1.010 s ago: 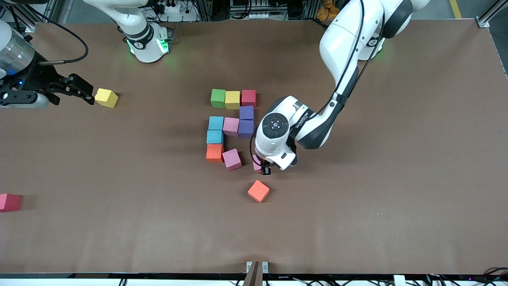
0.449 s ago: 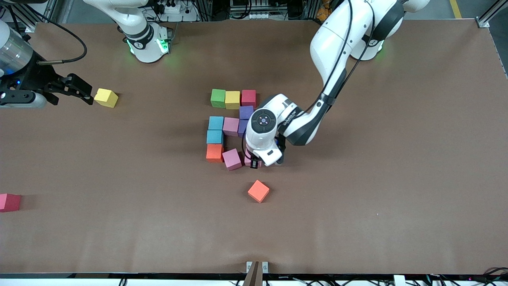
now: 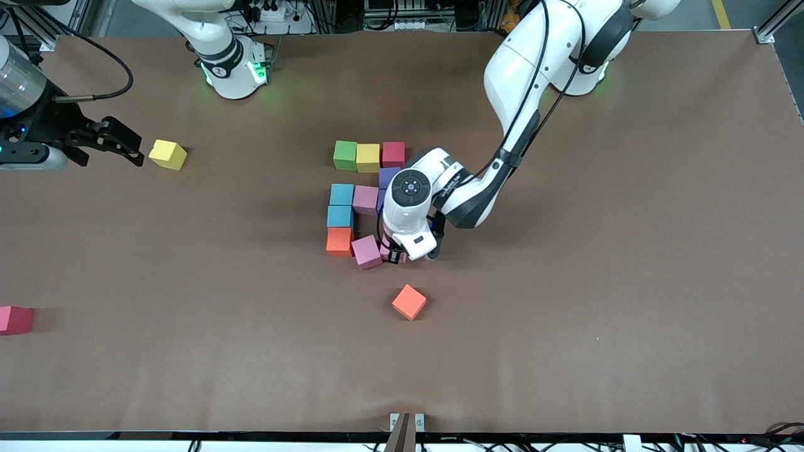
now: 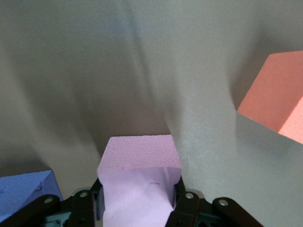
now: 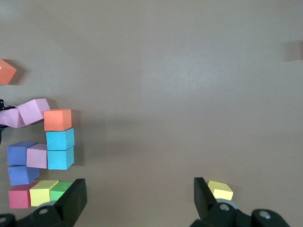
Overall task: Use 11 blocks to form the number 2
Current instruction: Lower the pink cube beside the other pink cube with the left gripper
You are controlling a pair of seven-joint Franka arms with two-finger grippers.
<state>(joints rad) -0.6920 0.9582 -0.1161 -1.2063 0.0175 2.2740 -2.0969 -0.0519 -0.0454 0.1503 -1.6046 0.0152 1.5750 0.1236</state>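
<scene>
Fingers of your left gripper (image 3: 394,256) clench a pink block (image 4: 138,182) at frame centre, touching a tilted pink block (image 3: 367,252) beside the orange block (image 3: 340,241) at the foot of the unfinished number 2 (image 3: 364,188). Your right gripper (image 3: 129,145) waits spread wide at upper left, near a stray yellow block (image 3: 168,154).

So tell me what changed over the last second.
The left gripper, shut on a pink block, slid it toward the right arm's end, up against the tilted pink block beside the orange one. The right gripper, open, waits by the loose yellow block; other blocks unmoved.
</scene>
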